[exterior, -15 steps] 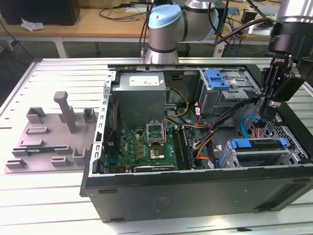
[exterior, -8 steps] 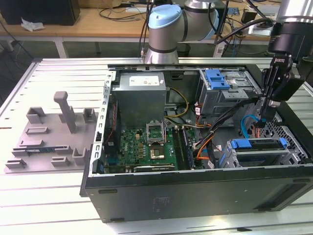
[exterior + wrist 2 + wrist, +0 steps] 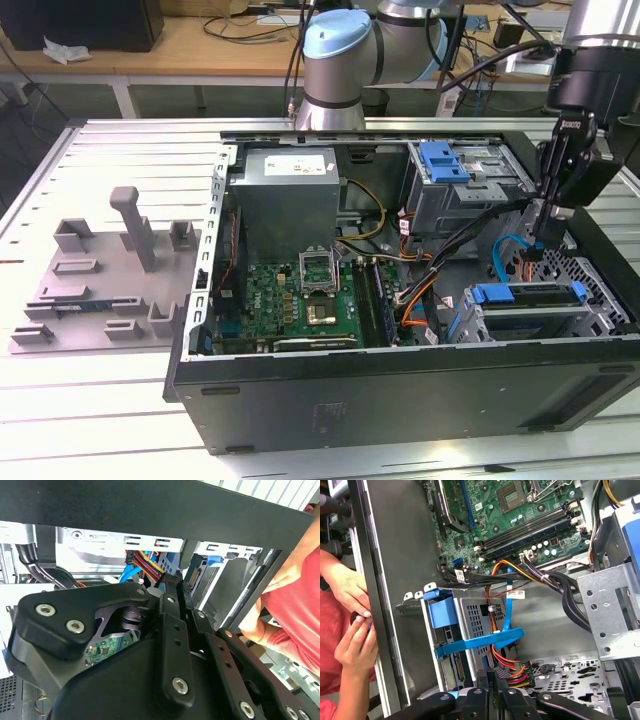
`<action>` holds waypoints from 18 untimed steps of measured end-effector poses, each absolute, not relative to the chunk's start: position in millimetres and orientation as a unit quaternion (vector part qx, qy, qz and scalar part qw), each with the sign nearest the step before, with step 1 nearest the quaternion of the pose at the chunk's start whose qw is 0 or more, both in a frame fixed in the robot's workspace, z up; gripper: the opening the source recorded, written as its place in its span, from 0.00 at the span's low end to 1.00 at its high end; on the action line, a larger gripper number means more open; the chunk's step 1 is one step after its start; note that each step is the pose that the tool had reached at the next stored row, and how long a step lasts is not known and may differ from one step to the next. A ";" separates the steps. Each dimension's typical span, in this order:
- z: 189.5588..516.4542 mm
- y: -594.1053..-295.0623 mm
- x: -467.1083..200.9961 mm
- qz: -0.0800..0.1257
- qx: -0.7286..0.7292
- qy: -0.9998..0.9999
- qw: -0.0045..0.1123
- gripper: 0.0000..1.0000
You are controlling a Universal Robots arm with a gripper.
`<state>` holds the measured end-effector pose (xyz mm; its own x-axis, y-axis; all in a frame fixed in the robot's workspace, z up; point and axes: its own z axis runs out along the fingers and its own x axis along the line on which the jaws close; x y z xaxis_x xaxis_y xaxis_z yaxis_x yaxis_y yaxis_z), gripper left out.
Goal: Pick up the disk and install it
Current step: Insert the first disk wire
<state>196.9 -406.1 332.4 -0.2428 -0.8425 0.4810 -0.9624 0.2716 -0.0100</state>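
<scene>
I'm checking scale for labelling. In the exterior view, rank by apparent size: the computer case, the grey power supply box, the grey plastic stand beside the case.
Largest: computer case
Then: plastic stand
Smallest: power supply box
None look alike.

surface: ribbed grey metal table (image 3: 110, 150), slotted edge to edge | beyond far edge: wooden bench (image 3: 190, 45) on white legs (image 3: 124, 98), dark underneath | bench top: black box (image 3: 90, 20) toward the exterior view's left, crumpled white rag (image 3: 63, 50) just beside, loose cables (image 3: 240, 20) further along | light: bright, even, soft glare on slats
</scene>
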 end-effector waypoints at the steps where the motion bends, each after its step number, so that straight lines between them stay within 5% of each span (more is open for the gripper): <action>1: 332.0 -406.1 196.8 0.154 0.583 -0.773 0.195 0.17; 18: 334.8 -418.1 189.8 0.148 0.587 -0.774 0.187 0.17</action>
